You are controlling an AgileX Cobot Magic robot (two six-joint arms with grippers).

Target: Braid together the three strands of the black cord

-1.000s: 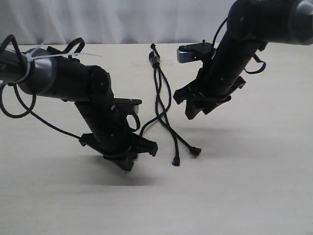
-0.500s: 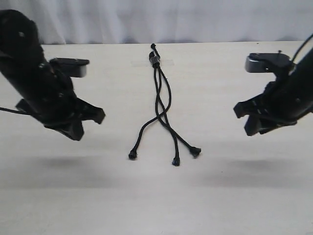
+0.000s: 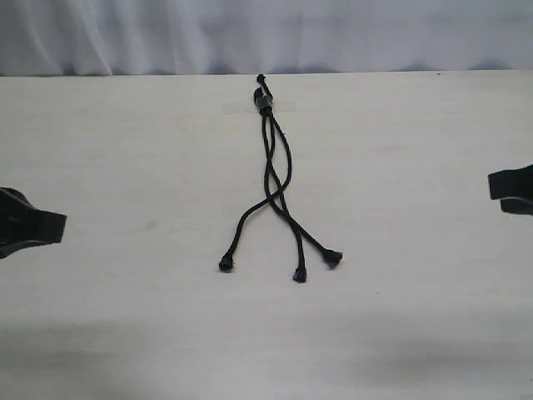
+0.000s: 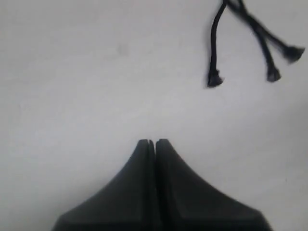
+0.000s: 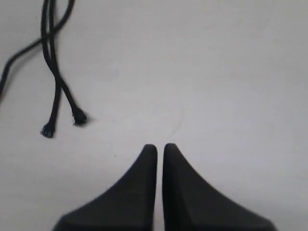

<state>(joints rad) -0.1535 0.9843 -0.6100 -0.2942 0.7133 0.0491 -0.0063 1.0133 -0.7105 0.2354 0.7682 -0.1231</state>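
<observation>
The black cord (image 3: 264, 103) lies down the middle of the table, its knotted top at the far side. The three strands (image 3: 282, 210) cross loosely more than once and fan out toward me, ending in flared tips at the left (image 3: 226, 265), middle (image 3: 299, 275) and right (image 3: 332, 257). My left gripper (image 3: 55, 226) shows only as a dark tip at the left edge, far from the cord. In its wrist view the left gripper (image 4: 155, 142) is shut and empty, with strand tips (image 4: 213, 81) well beyond it. My right gripper (image 3: 496, 187) sits at the right edge; the right gripper (image 5: 160, 147) is closed to a slit, holding nothing.
A strip of clear tape (image 3: 283, 106) holds the cord's top to the pale wooden table (image 3: 125, 150). A white curtain (image 3: 166, 33) hangs behind the far edge.
Both arms have pulled outward from the cord, left arm leftward and right arm rightward, until only their tips remain in the exterior view. The left strand lies uncovered. The cord has not moved.
</observation>
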